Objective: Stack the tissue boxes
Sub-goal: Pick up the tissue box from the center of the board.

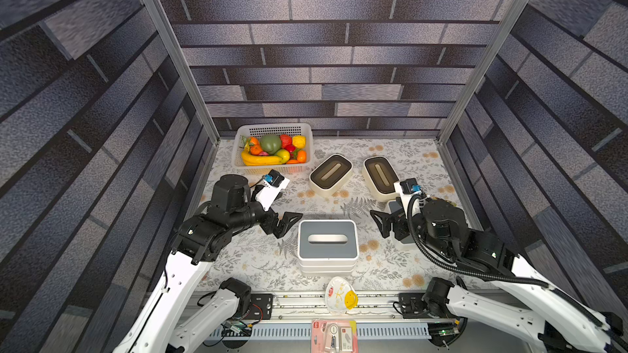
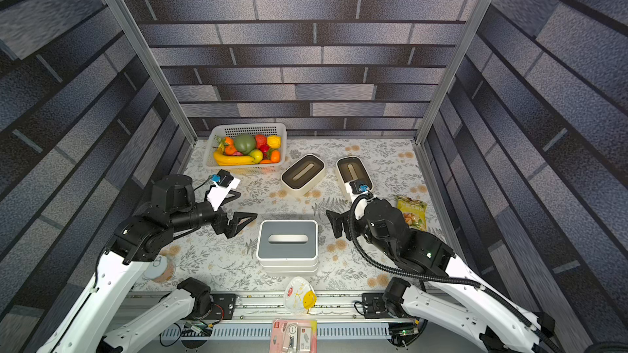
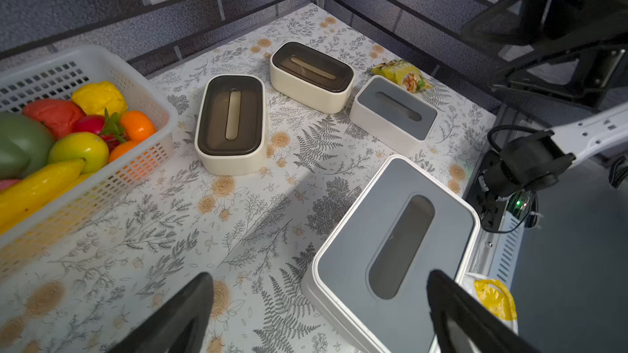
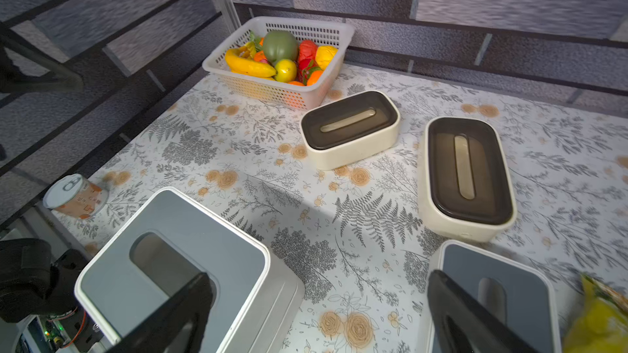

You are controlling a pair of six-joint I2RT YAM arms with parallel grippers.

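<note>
The left tool (image 1: 289, 224) stands wide and empty, flanking the stack of grey-lidded tissue boxes (image 1: 328, 239). The stack sits mid-desk (image 1: 258, 266), where both arms reach; flat matte lids on square white walls seat squarely. Behind it wait a rounded cream tissue box (image 1: 331, 173) and a second cream box (image 1: 380, 176), both with glossy brown lids. The right tool (image 1: 379, 224), wide and empty, hangs near a lone grey-lidded box (image 4: 492, 293).

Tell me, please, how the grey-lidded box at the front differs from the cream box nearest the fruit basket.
The grey-lidded box is white and square-cornered; the cream box is rounded with a dark-brown lid. The grey-lidded box tops a stack; the cream box stands alone on the table. Both have slotted lids.
</note>
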